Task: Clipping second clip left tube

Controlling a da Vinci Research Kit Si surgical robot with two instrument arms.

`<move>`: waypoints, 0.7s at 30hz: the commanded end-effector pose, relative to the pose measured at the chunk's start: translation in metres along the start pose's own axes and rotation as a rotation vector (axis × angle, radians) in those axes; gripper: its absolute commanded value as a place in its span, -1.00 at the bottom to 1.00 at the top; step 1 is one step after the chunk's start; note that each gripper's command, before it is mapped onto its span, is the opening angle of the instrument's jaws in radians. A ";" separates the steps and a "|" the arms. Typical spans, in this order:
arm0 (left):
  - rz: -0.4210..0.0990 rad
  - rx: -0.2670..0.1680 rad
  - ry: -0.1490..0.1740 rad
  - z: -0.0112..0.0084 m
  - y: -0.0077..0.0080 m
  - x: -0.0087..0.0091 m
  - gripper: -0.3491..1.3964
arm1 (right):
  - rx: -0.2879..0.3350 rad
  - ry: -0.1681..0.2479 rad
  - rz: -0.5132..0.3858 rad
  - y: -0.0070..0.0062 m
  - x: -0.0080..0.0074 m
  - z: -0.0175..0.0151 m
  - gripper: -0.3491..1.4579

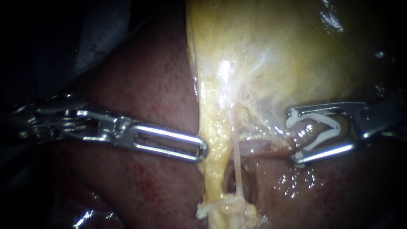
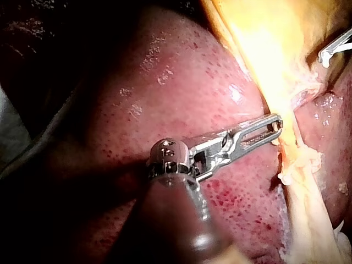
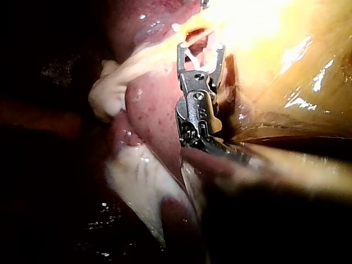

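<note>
Coming in from the right, my right instrument [image 1: 292, 136] has its hand spread wide, and its two jaws hold a white clip [image 1: 322, 138] between them, one leg of the clip against each jaw. The clip is bent like a V and its legs stand apart. A pink tube [image 1: 306, 131] lies between the two legs, well inside the hand. The tube runs sideways out of the hand toward a yellow strip [image 1: 214, 140] of soft tissue that hangs down from the big yellow gallbladder [image 1: 275, 51]. I cannot tell if this is the left tube. Just beside the yellow strip, a thin pale thread [image 1: 237, 169] of tissue runs down to a small dark hole. My left instrument [image 1: 202, 150] comes in from the left, across the red, wet liver [image 1: 140, 85]. Its hand is clenched, the two long jaws lie together, and their tips pinch the edge of the yellow strip. The round tip of that hand touches the edge of the yellow strip. The two instruments are well apart, with the yellow strip and the thin thread between them.
</note>
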 end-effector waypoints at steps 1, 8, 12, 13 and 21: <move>0.000 0.000 0.000 0.0000 0.0000 0.0000 -1.00 | 0.000 0.000 0.000 0.0000 0.0000 0.0000 -0.02; 0.000 0.001 0.001 -0.0001 -0.0005 0.0002 -1.00 | -0.004 0.000 0.000 -0.0003 0.0001 0.0005 -0.01; -0.003 0.003 0.000 -0.0003 -0.0013 -0.0001 -1.00 | 0.006 0.000 -0.001 -0.0007 0.0001 0.0013 0.00; -0.004 0.005 0.001 -0.0004 -0.0015 -0.0002 -1.00 | 0.014 0.000 -0.001 -0.0009 0.0000 0.0016 0.00; -0.018 0.012 -0.019 -0.0024 -0.0031 -0.0021 -1.00 | 0.038 -0.001 -0.008 -0.0017 -0.0003 0.0039 -0.01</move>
